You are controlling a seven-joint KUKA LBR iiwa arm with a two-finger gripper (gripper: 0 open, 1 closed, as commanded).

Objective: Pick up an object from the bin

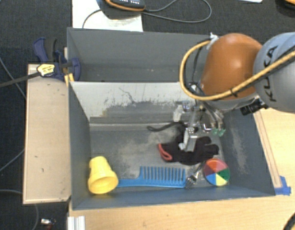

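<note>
My gripper [189,139] hangs low over the middle right of the bin, right above a black soft thing [201,153] with a red loop [163,152] at its left end. Its tip is at that thing's upper left edge; whether they touch I cannot tell. A ball with coloured segments [217,172] lies just below and to the right. A blue comb [157,177] stretches along the front wall, with a small silver piece [191,178] at its right end.
A yellow cup [101,176] lies on its side in the front left corner, touching the comb's handle. A thin black strand [159,127] lies on the floor left of the gripper. The arm's orange cover hides the back right of the bin.
</note>
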